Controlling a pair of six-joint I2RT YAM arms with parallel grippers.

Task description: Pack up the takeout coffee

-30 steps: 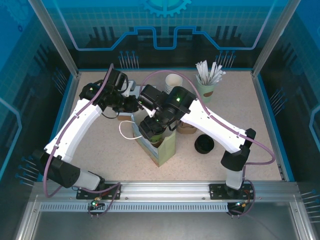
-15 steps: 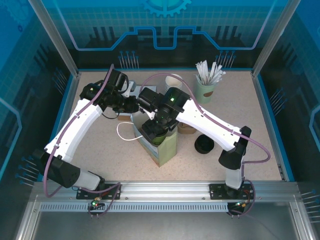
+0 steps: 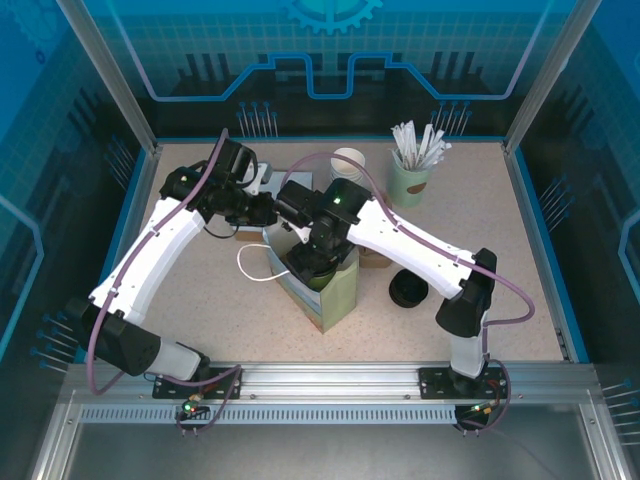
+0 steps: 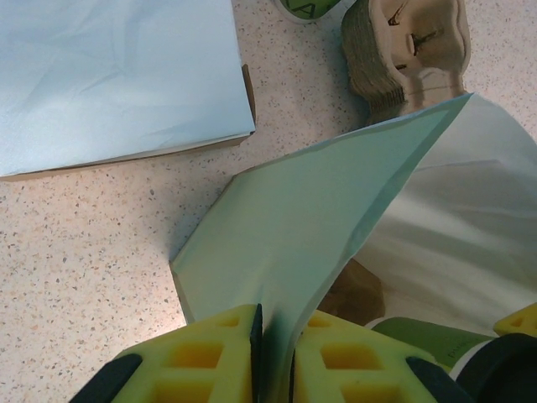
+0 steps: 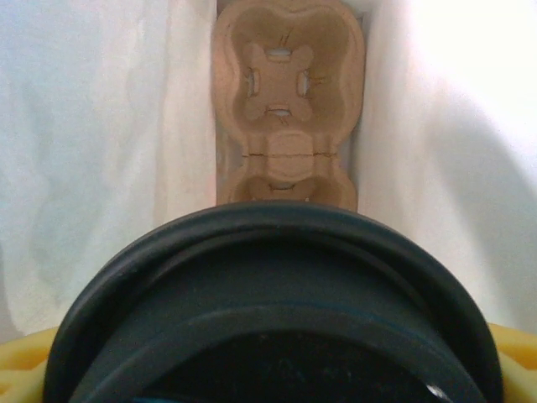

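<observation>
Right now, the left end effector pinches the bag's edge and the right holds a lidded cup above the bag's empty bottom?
Not empty: the right wrist view shows a pulp cup carrier inside the bag. The left end effector pinches its edge; the right end effector holds the lidded cup.

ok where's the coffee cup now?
Top view, centre: coffee cup in the right gripper, inside the open green bag, above the pulp carrier.

— How's the light on your end?
— Bright and even from above; I see only soft shadows just beside the paper bag (image 3: 338, 292).
— And inside the bag?
— One wall is blown out white (glare), and the takeout coffee (image 5: 268, 336) nearest my lens is blurred.
</observation>
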